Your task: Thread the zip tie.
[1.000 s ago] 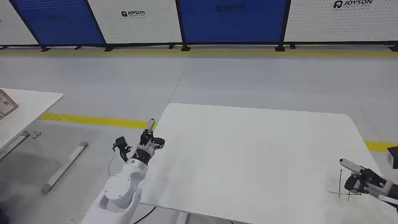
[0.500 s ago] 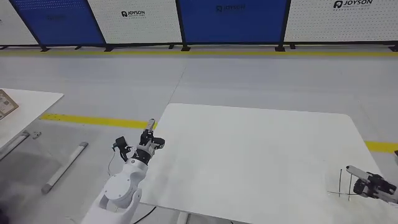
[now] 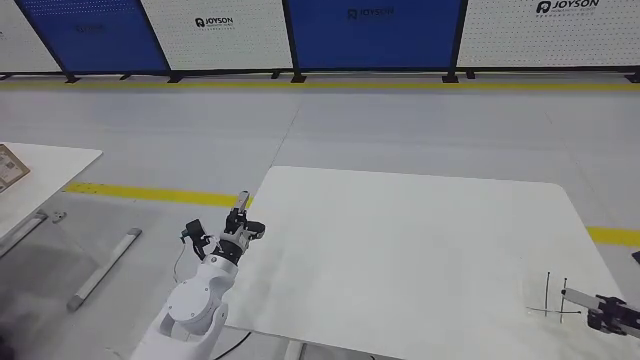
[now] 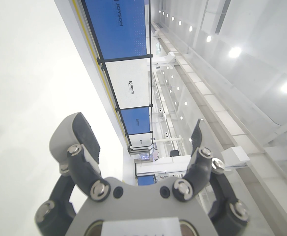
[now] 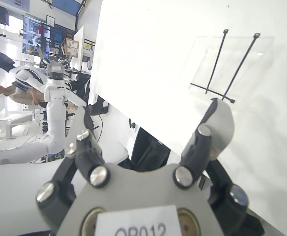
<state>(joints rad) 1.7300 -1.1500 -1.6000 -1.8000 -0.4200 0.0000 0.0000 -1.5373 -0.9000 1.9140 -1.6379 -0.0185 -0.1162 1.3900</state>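
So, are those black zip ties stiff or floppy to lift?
Probably light and bendy: the zip ties look long and thin. Lying flat, they may be hard to pinch. They cross, so lifting one may drag another.

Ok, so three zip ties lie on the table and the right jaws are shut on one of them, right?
No. The right jaws are open and hold nothing, as the right wrist view shows; the three zip ties do lie on the table.

Your left gripper [image 4: 141, 133] stood with its fingers [image 4: 84, 136] spread wide, while your right gripper [image 5: 150, 116] likewise held both fingers [image 5: 219, 114] parted, the pair well apart from each other.
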